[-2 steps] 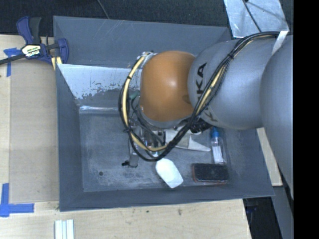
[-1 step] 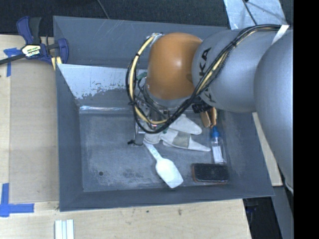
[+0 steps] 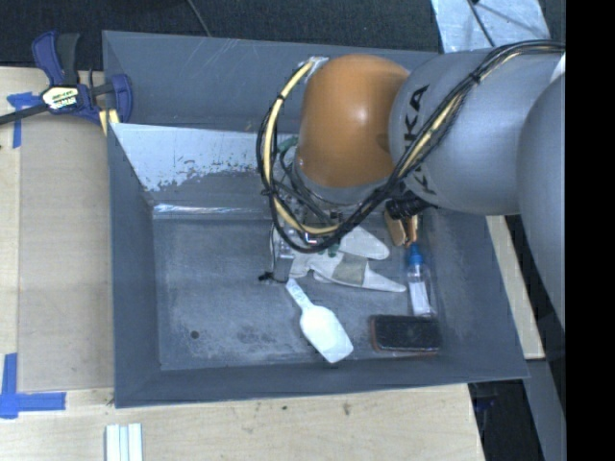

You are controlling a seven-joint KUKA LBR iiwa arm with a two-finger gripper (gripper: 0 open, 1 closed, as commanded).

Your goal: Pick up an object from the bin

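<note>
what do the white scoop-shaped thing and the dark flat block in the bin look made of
The white scoop-shaped thing looks like smooth plastic: even white, faint sheen, rounded edges. The dark flat block looks matte and slightly mottled, perhaps rubber or a coarse pad; the view leaves that open.

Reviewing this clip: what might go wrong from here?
The gripper is low by the thin handle of the white scoop, beside a heap of white pieces; it may catch two together or let the handle slip. The orange cover leaves the fingertip by the handle in view, so a miss could be seen.
</note>
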